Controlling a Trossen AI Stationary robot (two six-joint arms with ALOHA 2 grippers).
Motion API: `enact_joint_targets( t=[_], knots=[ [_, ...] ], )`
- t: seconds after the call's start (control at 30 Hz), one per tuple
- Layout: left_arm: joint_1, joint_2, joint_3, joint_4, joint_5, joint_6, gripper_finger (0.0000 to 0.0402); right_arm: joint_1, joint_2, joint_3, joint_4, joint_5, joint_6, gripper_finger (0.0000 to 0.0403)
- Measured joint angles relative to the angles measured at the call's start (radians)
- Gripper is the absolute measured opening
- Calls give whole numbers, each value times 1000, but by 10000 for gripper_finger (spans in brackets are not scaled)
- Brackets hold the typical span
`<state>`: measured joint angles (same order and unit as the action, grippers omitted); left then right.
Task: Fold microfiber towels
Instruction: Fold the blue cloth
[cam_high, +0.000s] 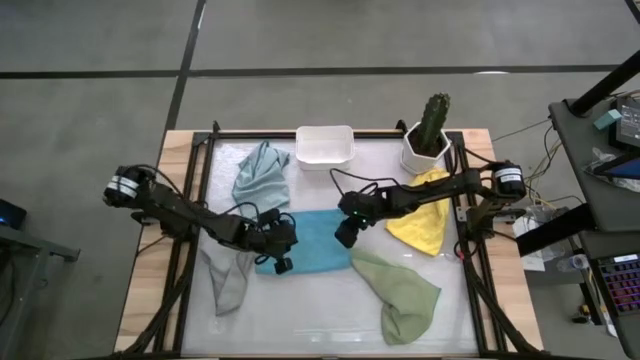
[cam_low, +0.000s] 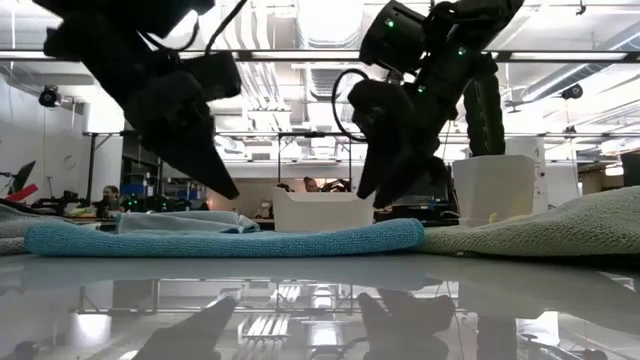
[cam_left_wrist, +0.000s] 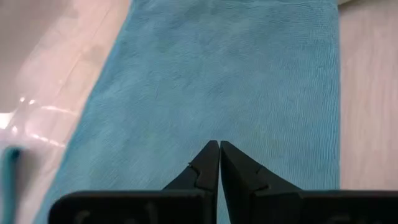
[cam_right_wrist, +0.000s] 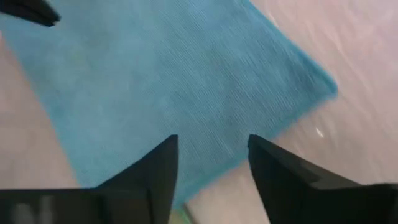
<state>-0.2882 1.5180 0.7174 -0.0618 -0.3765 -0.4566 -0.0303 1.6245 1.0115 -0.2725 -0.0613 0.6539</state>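
Currently, the bright blue towel (cam_high: 318, 243) is being hovered over, ungripped.
Soft and light, it is likely best pinched at a corner; left gripper (cam_left_wrist: 219, 163) closed, right gripper (cam_right_wrist: 211, 163) parted.

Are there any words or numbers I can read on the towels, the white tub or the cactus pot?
None can be read.
Bright blue towel: plain, no tag showing.
White tub: no writing visible.
Cactus pot: no writing visible.
Laptop keyboard beside the table: key marks too small to read.
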Motion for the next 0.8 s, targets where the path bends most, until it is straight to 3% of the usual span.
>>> enact_joint_targets(
  t=[0.37,0.57,0.8],
  knots=[
    [0,129,0,44,0,-8,1,5,6,-28,-63,0,138,274],
    [0,132,0,44,-1,-8,1,18,49,-43,8,-46,173,290],
    [0,132,-2,46,-1,-9,1,20,106,-53,221,-123,192,290]
  ],
)
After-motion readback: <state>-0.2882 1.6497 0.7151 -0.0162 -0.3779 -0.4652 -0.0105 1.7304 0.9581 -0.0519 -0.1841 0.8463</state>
